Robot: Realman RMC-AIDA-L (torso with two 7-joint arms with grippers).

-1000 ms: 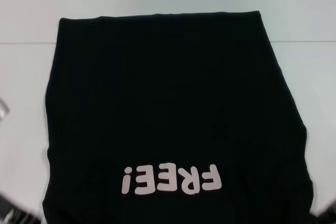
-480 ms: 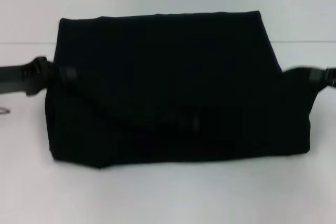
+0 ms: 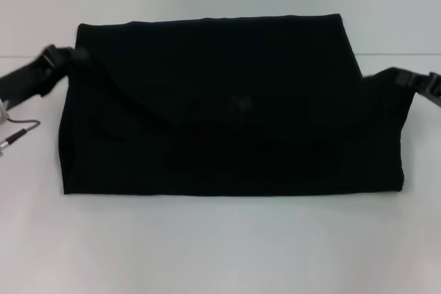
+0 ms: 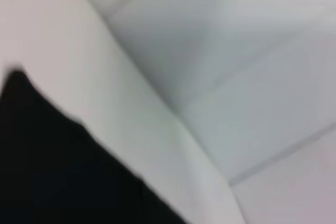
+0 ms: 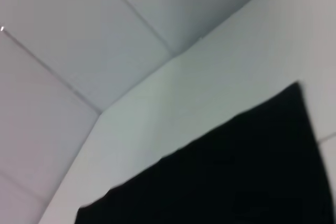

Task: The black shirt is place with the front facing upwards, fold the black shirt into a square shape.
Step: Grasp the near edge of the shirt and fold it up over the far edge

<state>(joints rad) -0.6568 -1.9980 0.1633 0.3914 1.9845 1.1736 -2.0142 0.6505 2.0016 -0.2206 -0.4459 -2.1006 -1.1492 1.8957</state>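
Note:
The black shirt [image 3: 234,108] lies on the white table [image 3: 220,246], its near part folded over onto the rest, so only plain black cloth shows and the lettering is hidden. My left gripper [image 3: 69,56] is at the shirt's far left corner, shut on the folded flap's edge. At the shirt's right edge my right gripper [image 3: 386,75] is shut on the other end of the flap. The flap sags between them. Both wrist views show black shirt cloth [image 4: 52,171] [image 5: 236,171] over the white table, without fingers.
A thin grey cable with a metal plug [image 3: 17,132] hangs from my left gripper's wrist. A seam in the white surface [image 3: 386,54] runs behind the shirt. White table shows in front of the fold.
The near half with the lettering was lifted and carried over the far half. Since half a second ago both grippers have moved farther back with the flap, the left one more.

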